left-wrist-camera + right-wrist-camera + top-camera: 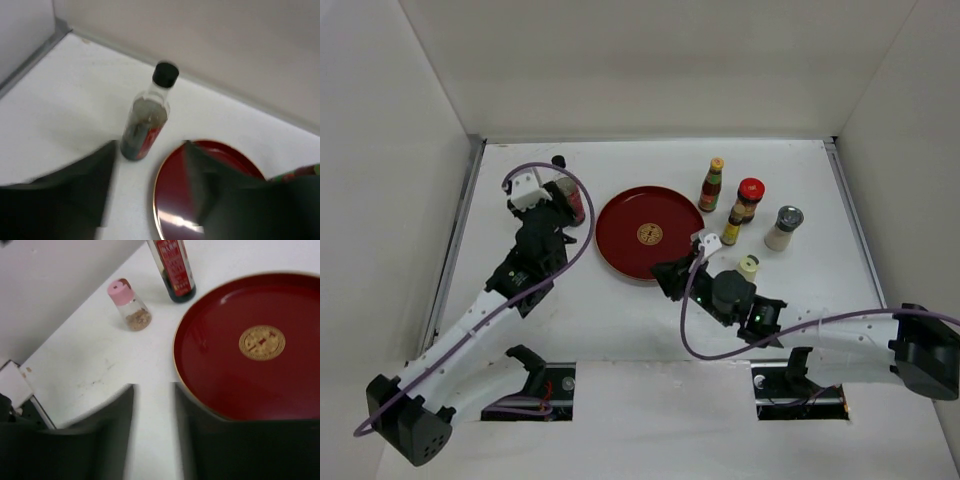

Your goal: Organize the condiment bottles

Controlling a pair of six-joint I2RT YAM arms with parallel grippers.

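My left fingers [85, 180] stand open and empty, the black-capped bottle [145, 120] upright just ahead, beside the tray [170, 195]. I'd advance level, straddle its body, then close. Right fingers [110, 430] part-open, empty.

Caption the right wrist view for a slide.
Right end effector open beside round red tray; pink-capped clear shaker and dark-filled glass bottle stand beyond.

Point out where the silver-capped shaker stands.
In the top view, the silver-capped shaker stands on the table's right side, off the red tray, just right of the red-capped jar and beyond the cream-capped bottle.
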